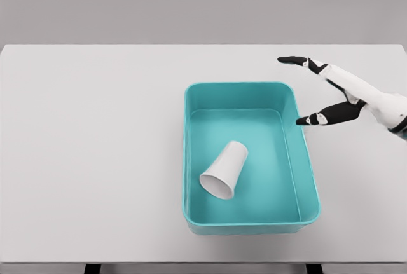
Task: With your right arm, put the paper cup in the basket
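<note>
Landmark: the teal rectangular plastic basket (306,159), an open shallow tub with rounded corners, set on the flat white table (95,147) right of the table's centre.

Inside the basket lies the white paper cup (224,170). It is on its side on the basket floor, in the left half, its open mouth turned toward the near left corner and its narrower base pointing toward the far right. It appears to stop just short of the left wall, though contact there cannot be confirmed from this angle. Nothing else is in the basket.

The right hand (331,89), white with black fingertips, enters from the right edge and sits just beyond the basket's far right corner, outside the rim. Its fingers are spread wide and hold nothing: one black-tipped finger (294,60) reaches up and away beyond the far rim, another points at the right rim near that corner, close to it. Whether that lower tip touches the rim is not clear.

The forearm is cut off at the right edge. The remaining fingers are hidden behind the hand. Nothing stands between hand and cup except the basket wall.

Two dark table supports show at the bottom edge
</note>
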